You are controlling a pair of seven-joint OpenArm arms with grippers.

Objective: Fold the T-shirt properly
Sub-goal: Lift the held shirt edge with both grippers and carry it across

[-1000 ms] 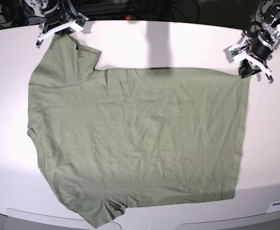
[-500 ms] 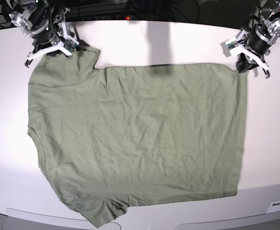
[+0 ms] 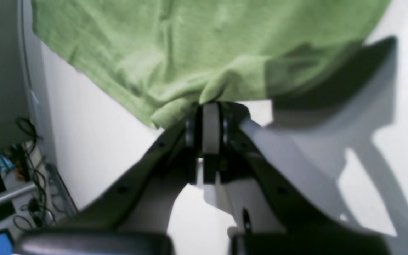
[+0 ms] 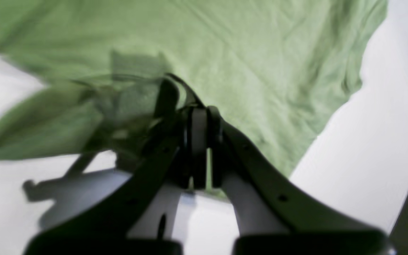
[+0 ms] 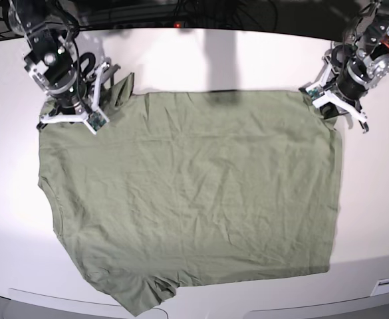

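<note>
The shirt (image 5: 187, 199) lies spread flat on the white counter (image 5: 374, 212), collar side at 9 o'clock, hem at 3 o'clock in the base view.

Hand states:
- The right hand (image 5: 81, 109), at 10 o'clock in the base view, is pressed together on the far sleeve. The right wrist view shows cloth bunched at its tips.
- The left hand (image 5: 332, 100), at 2 o'clock, is pressed together on the far hem corner. The left wrist view shows a puckered fold of fabric pinched at the tips.

Change over the last second:
- Both hands have moved from the far counter edge inward, toward 6 o'clock.
- The far sleeve, previously held up off the counter toward 11 o'clock, is now turned in over the shoulder area.
- The far hem corner, previously at the counter's 2 o'clock margin, has been drawn in and rises off the surface.

Judgement: the first lengthwise fold is beginning, with the far edge being carried over the body toward the near edge. Most of the task remains. The near sleeve at 7 o'clock lies untouched. Both corners should travel at an even pace; uneven travel would likely skew the fold line.
</note>
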